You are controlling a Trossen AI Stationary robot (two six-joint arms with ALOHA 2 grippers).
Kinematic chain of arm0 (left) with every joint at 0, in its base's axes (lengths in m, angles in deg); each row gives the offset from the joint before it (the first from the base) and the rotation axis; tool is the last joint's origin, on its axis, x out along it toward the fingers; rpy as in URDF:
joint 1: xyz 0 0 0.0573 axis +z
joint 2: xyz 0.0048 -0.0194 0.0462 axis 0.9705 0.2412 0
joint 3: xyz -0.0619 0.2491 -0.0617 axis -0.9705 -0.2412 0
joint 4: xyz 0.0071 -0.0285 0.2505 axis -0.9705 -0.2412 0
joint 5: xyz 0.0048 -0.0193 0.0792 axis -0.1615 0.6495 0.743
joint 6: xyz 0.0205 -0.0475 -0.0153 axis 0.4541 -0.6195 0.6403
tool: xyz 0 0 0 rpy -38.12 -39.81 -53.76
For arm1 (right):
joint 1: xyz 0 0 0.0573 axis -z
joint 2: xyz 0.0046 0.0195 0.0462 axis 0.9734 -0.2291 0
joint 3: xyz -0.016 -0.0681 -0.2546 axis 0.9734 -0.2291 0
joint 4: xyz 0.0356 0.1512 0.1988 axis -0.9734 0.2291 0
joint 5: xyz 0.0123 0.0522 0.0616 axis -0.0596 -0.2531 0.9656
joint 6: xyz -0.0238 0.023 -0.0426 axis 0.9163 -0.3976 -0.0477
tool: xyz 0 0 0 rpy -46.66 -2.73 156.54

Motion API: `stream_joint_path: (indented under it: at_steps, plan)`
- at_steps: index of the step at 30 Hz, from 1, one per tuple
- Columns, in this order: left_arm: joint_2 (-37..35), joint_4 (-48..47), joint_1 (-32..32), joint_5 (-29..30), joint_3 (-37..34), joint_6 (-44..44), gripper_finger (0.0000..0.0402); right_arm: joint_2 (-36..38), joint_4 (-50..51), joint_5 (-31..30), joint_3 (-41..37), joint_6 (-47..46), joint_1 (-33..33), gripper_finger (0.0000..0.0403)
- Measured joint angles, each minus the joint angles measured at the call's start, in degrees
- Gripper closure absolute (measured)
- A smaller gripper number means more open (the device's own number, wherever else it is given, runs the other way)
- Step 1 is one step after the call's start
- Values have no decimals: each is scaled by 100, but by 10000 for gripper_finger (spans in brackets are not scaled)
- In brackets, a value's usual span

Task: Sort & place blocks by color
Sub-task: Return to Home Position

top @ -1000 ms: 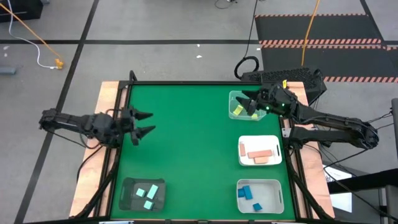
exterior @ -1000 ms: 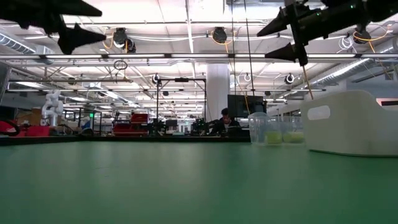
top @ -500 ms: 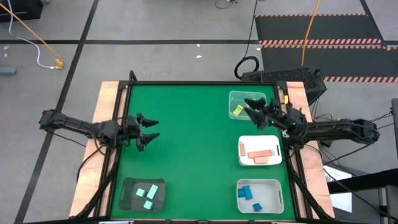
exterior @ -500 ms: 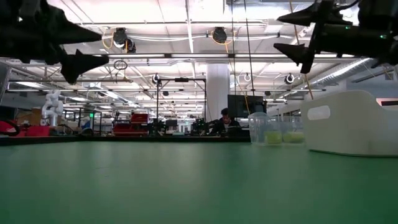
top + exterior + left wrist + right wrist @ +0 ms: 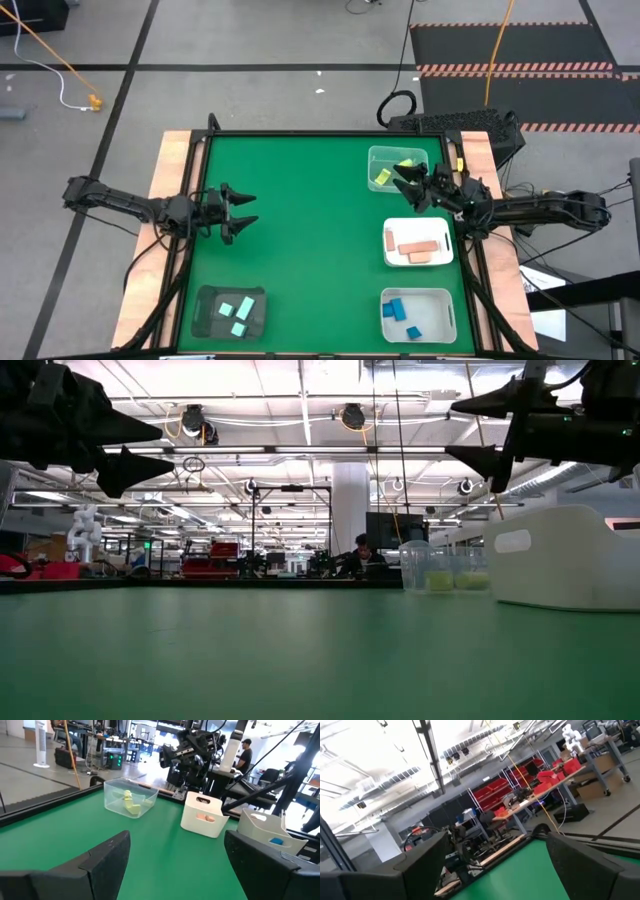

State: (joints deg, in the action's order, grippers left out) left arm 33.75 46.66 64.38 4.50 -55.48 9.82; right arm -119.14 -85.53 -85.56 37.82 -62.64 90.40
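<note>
Lowered a little since a second ago over the clear plastic bin's right side, toward the white tray: right end effector [image 5: 403, 178], spread apart. Left end effector [image 5: 245, 208] by the left edge, spread too. Yellow blocks [image 5: 383, 177] in that bin, far right corner; salmon pink bars [image 5: 418, 247] in the white tray [image 5: 447, 225] midway; blue blocks [image 5: 398, 309] in the pale gray bin [image 5: 450, 293], near right corner; mint green blocks [image 5: 235, 310] in the dark tray [image 5: 205, 295], near left corner.

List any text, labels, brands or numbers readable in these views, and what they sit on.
None can be read.
The green table and the white tray show no print.
A green-lit sign far back in the room is too small to read.
</note>
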Motion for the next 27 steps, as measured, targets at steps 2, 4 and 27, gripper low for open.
stream_joint_path:
  at_steps: [2,4,27]
  plan:
    - [0,2,0,0,0,-20,80,0,11,0,-35,4,0,69]
    - [0,2,0,0,0,-12,78,0,73,-1,-37,35,0,69]
    - [0,0,-4,4,2,-11,82,0,137,28,-56,313,11,69]
